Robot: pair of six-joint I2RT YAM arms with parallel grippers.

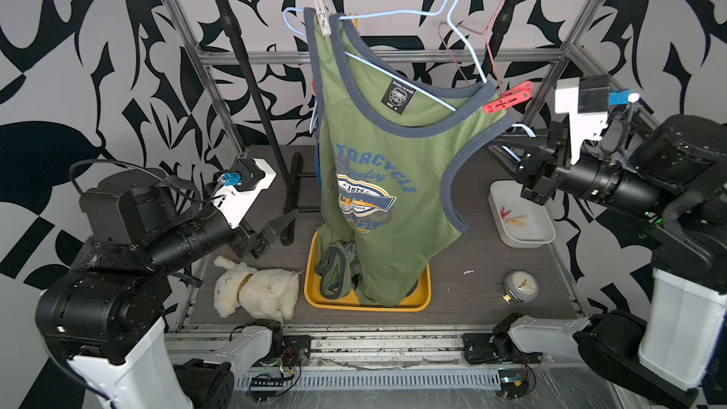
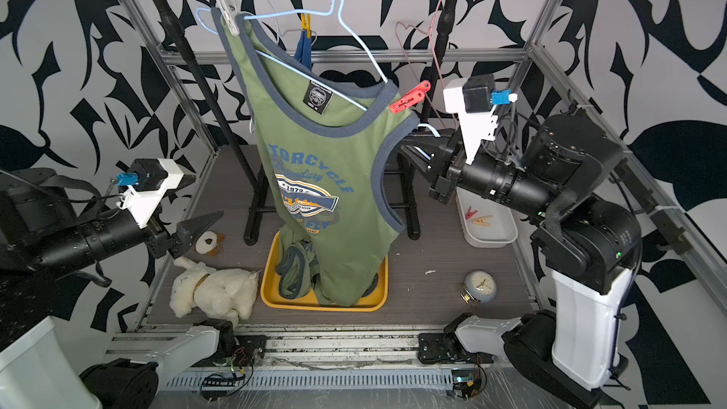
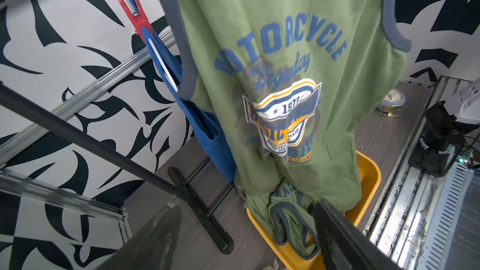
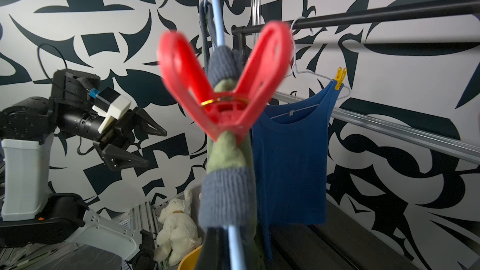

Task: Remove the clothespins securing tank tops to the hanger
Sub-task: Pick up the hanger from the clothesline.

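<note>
Left arm [image 1: 189,238], right arm [image 1: 613,186]: black cylindrical motor housings w/ small screws, white plastic shells [image 2: 582,328] farthest from fingers [image 2: 198,226]. Fingers black, pointed, triangular. Just behind fingers: white printed cam bracket [image 2: 472,131], black cam box [image 2: 478,92], blue connector [image 2: 499,97]. Further back on right arm: braided black sleeve [image 2: 556,206], green LED [image 2: 539,213].

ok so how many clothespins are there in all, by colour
red clothespins: 3, one on the green top, one on the blue top, one in the white tray
yellow clothespin: 1, on the blue top
grey clothespin: 1, on the green top
wooden clothespin: 1, in the tray
total: 6
</note>
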